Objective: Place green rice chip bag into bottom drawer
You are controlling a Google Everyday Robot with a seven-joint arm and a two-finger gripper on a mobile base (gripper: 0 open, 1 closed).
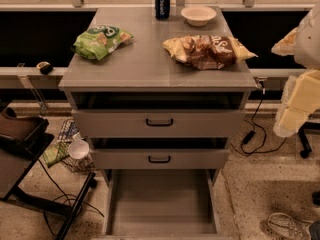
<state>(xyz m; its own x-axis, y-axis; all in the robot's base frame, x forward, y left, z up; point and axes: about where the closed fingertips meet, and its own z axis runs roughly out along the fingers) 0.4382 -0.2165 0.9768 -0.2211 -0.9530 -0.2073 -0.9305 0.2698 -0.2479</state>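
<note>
The green rice chip bag lies on the left side of the grey cabinet top. The bottom drawer is pulled far out at floor level, a wide flat grey tray with nothing in it. My arm hangs at the right edge of the view, and its pale gripper is beside the cabinet's right side, well apart from the bag and above the floor.
A brown-and-yellow chip bag lies on the right of the top. A blue can and a white bowl stand at the back. The two upper drawers are slightly open. A wire basket with a cup and cables sit on the floor at the left.
</note>
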